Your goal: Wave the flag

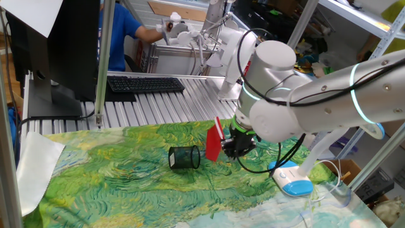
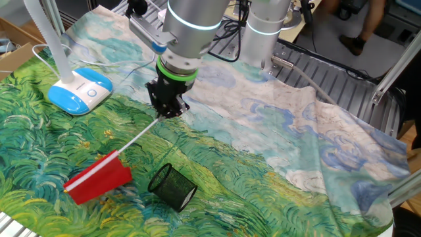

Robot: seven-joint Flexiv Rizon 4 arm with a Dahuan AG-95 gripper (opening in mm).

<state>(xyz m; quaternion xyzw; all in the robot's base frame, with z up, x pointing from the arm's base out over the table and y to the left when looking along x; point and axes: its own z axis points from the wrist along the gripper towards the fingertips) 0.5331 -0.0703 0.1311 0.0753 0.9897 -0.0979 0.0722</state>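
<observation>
The flag (image 2: 99, 180) is a bright red cloth on a thin pale stick (image 2: 138, 135). My gripper (image 2: 167, 109) is shut on the stick's end and holds the flag slanted out over the cloth, red cloth lowest. In one fixed view the red cloth (image 1: 214, 144) hangs just left of my gripper (image 1: 235, 144). The dark mesh cup (image 2: 172, 187) lies on its side on the tablecloth, right beside the red cloth; it also shows in one fixed view (image 1: 184, 158), left of the flag.
A green and blue painted tablecloth (image 2: 276, 125) covers the table. A white and blue lamp base (image 2: 80, 91) stands near my arm, with its cable. A keyboard (image 1: 145, 83) and monitor (image 1: 57, 50) sit beyond the cloth. A person in blue (image 1: 120, 31) is behind.
</observation>
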